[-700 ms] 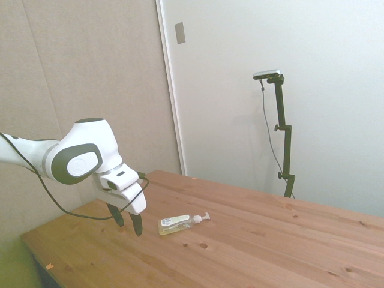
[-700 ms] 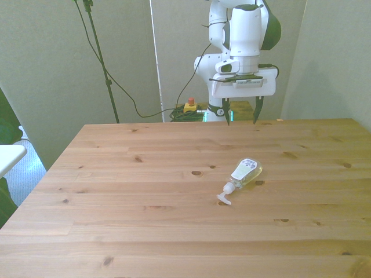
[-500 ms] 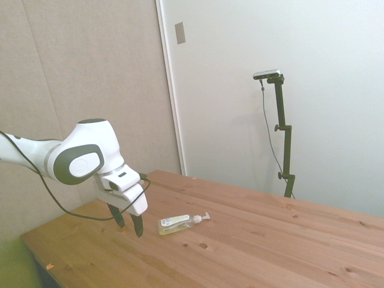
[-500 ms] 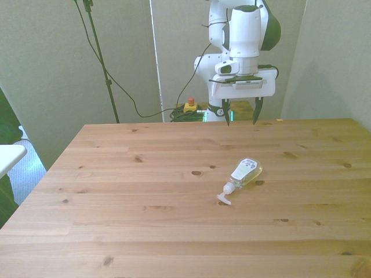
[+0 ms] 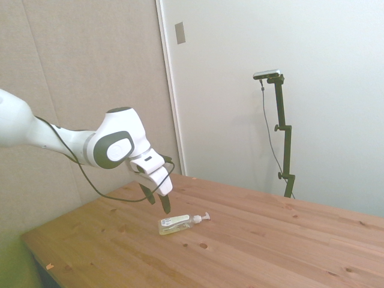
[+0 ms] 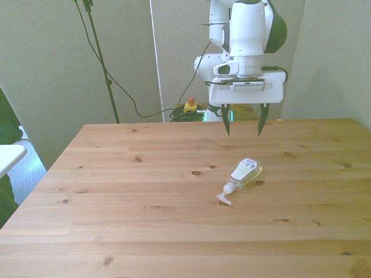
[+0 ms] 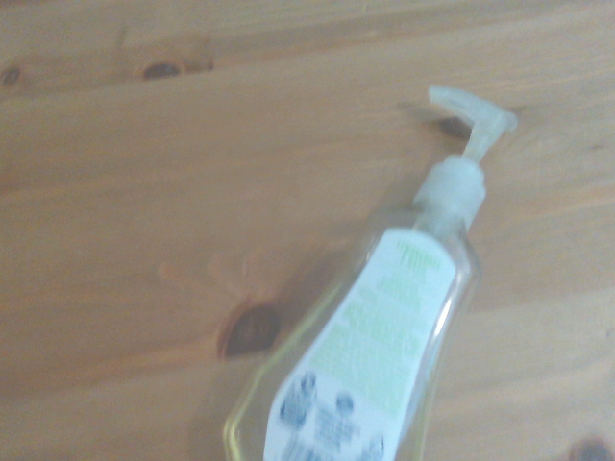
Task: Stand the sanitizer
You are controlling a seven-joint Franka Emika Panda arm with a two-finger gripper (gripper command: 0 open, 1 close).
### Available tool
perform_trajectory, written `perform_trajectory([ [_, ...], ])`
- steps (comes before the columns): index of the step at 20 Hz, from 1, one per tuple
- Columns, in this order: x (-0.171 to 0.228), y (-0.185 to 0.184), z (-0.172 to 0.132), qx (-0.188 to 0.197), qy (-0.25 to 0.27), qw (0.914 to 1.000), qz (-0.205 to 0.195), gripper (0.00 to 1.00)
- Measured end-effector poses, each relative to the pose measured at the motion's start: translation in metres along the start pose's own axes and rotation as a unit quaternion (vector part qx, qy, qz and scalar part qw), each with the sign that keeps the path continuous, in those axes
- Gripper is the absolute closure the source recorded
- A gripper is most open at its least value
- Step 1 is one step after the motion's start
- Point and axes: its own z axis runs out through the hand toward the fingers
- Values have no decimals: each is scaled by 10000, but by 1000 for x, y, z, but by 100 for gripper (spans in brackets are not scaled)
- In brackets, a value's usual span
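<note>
1 slim clear plastic pump bottle w/ yellowish liquid, lying flat on wooden desk; jaws spread wide, empty, above it.

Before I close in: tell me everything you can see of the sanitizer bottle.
The sanitizer is a small slim clear plastic bottle of yellowish liquid, with a white label facing up and a white pump top. It lies flat on its side on the wooden table, not standing. In the front view its pump end points toward the camera and slightly left. Only the table touches it. The open gripper hangs in the air beyond its base end, clear of it.
</note>
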Motion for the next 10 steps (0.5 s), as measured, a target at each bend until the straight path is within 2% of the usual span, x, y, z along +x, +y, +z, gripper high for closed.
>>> perform_trajectory([
  [4, 30, -13, 16, 77, 388, 9978, 537, 0],
  [6, 46, -17, 23, 80, 416, 9969, 660, 0],
  [10, 52, -26, 28, 130, 580, 9948, 828, 0],
])
